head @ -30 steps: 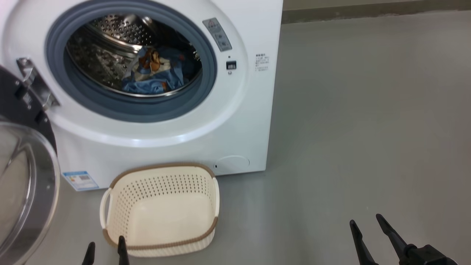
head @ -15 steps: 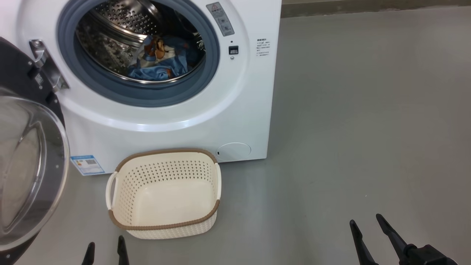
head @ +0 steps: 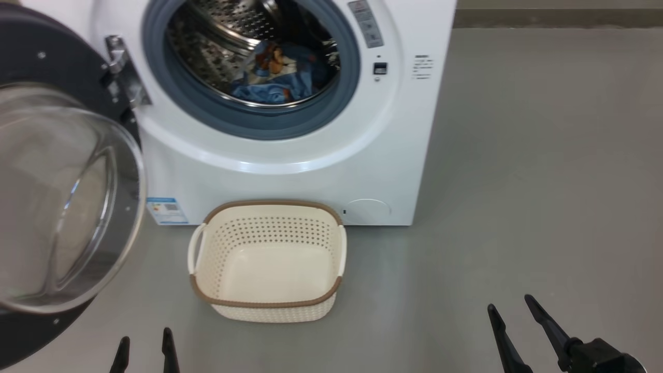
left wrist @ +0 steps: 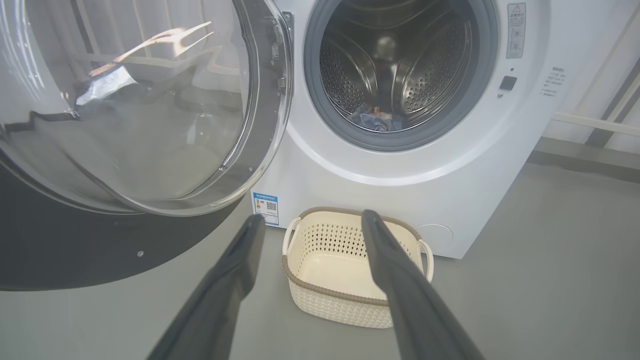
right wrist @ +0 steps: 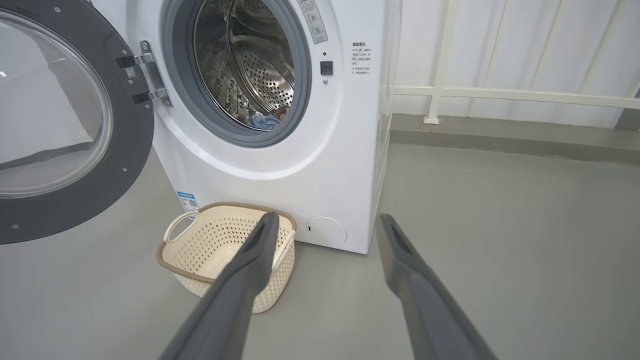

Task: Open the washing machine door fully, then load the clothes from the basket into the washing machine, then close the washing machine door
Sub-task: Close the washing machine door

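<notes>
Open and empty: left gripper [head: 145,338] and right gripper [head: 510,304]; door [head: 52,57] yet to shut.
Basket [head: 269,203] sits empty just before the machine [head: 290,176]; clothes [head: 274,77] lie in the drum [head: 222,46]; door stands wide on its hinge [head: 121,72]; likely stiff, weighty, glossy, so push the black rim [head: 31,336] at its free edge, not the glass [head: 57,197]; since the earlier frame the camera swung, machine and basket showing further right.

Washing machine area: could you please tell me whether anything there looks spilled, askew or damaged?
Nothing stands out. The clothes lie inside the washing machine; the basket stands upright and empty on the floor before it; the washing machine door hangs open with its glass unbroken.
</notes>
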### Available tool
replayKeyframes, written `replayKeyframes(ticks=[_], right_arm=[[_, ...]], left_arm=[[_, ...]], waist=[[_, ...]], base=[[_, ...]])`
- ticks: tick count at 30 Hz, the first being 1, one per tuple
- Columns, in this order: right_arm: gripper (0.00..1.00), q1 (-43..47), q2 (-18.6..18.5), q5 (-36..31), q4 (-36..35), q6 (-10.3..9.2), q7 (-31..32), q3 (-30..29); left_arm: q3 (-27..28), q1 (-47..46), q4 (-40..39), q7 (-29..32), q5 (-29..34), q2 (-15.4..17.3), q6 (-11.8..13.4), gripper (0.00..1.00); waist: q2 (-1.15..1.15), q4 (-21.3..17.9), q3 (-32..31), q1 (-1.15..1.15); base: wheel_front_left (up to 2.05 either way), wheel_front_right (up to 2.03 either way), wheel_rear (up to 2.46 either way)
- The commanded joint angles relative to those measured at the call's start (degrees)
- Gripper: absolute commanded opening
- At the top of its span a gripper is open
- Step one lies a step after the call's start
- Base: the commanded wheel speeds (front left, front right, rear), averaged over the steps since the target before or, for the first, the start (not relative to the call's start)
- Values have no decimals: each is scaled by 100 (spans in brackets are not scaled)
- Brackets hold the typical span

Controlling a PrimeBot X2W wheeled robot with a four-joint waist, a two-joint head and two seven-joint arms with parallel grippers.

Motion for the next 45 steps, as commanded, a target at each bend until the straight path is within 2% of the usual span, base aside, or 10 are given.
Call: replayKeyframes(ticks=[1,13,23,33,45], right_arm=[[100,-256,-96,-61,-155,9,-27,144],[100,-596,-261,-79,-148,9,-27,412],[100,-854,-375,-82,-157,9,-27,628],[100,-1005,-373,-87,-119,9,-27,829],[100,-1093,-489,-55,-62,9,-27,1009]], left_arm=[[198,-105,-177,-37,57,57,32,100],[121,-120,-286,-37,-30,57,86,100],[53,-123,-319,-37,-96,57,114,100],[89,-153,-298,-37,-70,56,96,100],[113,-106,-364,-37,-183,56,202,100]], waist=[[0,262,9,0],[0,1361,50,0],[0,2091,98,0],[0,2461,125,0],[0,2563,181,0]], base=[[0,0,0],[0,0,0],[0,0,0],[0,0,0],[0,0,0]])
